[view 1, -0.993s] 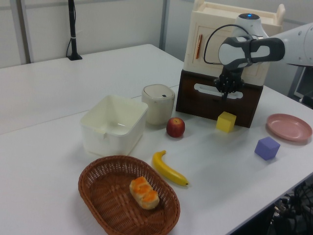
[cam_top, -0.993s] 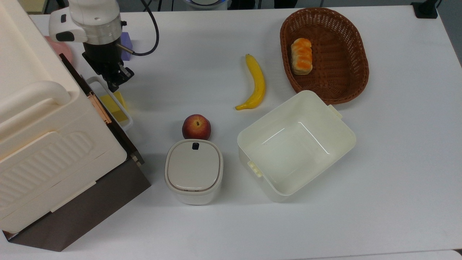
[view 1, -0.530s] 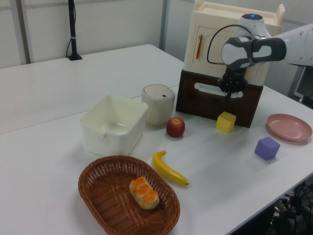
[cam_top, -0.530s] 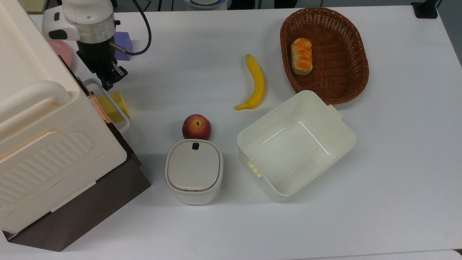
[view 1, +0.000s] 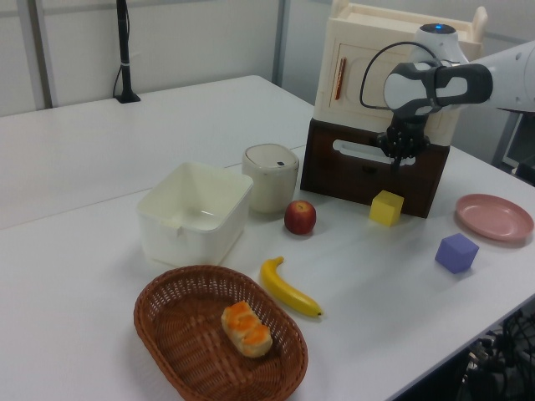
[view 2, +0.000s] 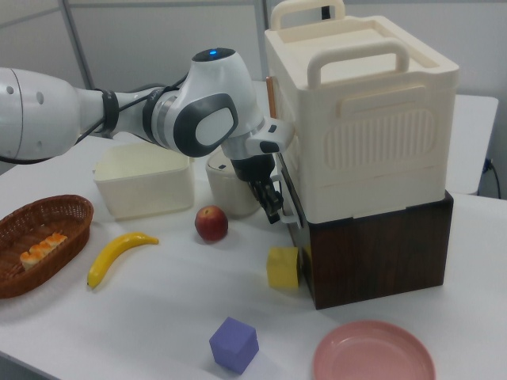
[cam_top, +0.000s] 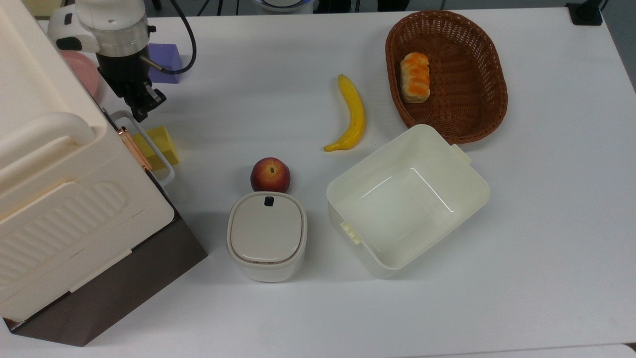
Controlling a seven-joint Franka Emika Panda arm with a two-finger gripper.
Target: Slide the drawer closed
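Observation:
The drawer (view 1: 347, 175) is the dark brown front with a white loop handle (cam_top: 168, 171) at the base of the cream cabinet (cam_top: 59, 164). In the top view only the handle and a thin dark strip stick out from under the cabinet. My gripper (cam_top: 140, 107) is shut with nothing in it, its tips against the far end of the handle. In the left view the gripper (view 1: 399, 155) points down at the handle's right end. From the right view, the gripper (view 2: 274, 207) sits just in front of the drawer's front edge.
A yellow cube (cam_top: 155, 143) lies on the table right beside the drawer handle. A purple cube (cam_top: 166, 55) and a pink plate (view 1: 493, 215) lie behind the arm. Apple (cam_top: 270, 174), lidded beige container (cam_top: 267, 233), cream bin (cam_top: 477, 189), banana (cam_top: 350, 114) and wicker basket (cam_top: 447, 20) stand further off.
My gripper moved toward the top view's upper left along with the handle. The drawer slid further under the cabinet, and less of it sticks out.

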